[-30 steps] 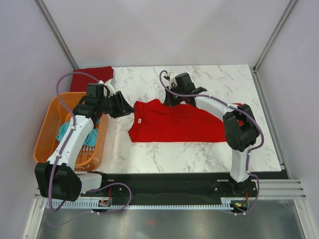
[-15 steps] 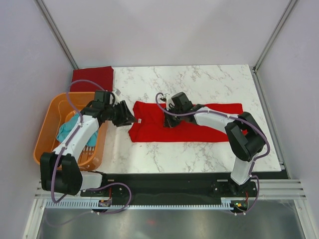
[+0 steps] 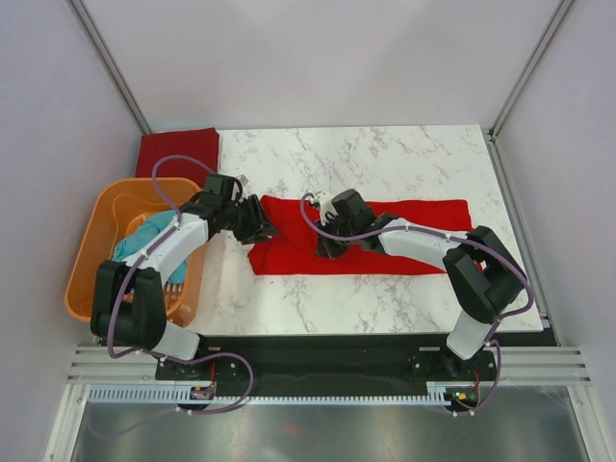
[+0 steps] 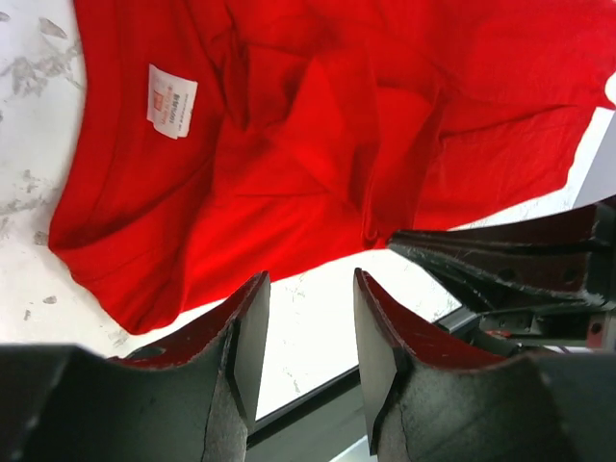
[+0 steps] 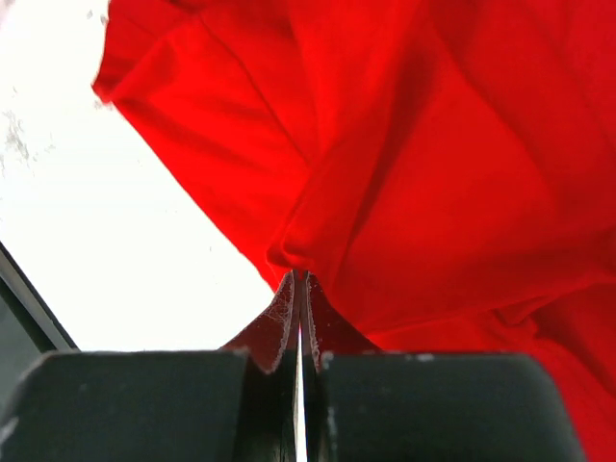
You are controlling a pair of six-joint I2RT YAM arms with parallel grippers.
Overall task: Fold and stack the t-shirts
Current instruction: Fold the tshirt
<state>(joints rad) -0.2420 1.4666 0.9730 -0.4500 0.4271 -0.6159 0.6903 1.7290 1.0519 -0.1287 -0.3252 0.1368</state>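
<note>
Three t-shirts: bright red t-shirt (image 3: 289,252) lying on counter (image 3: 385,159); maroon t-shirt (image 3: 178,151) at far left corner; teal t-shirt (image 3: 140,241) in orange basket (image 3: 87,260); right gripper (image 5: 299,279) pinching red cloth fold; left gripper (image 4: 310,279) spread, at red shirt's left edge.

One overhead view, two wrist views

The top camera looks down over the table (image 3: 385,289). The wrist cameras sit close behind the left gripper (image 4: 308,279) and right gripper (image 5: 299,279), sharing the bright red t-shirt (image 4: 289,144) beyond the fingertips.
</note>
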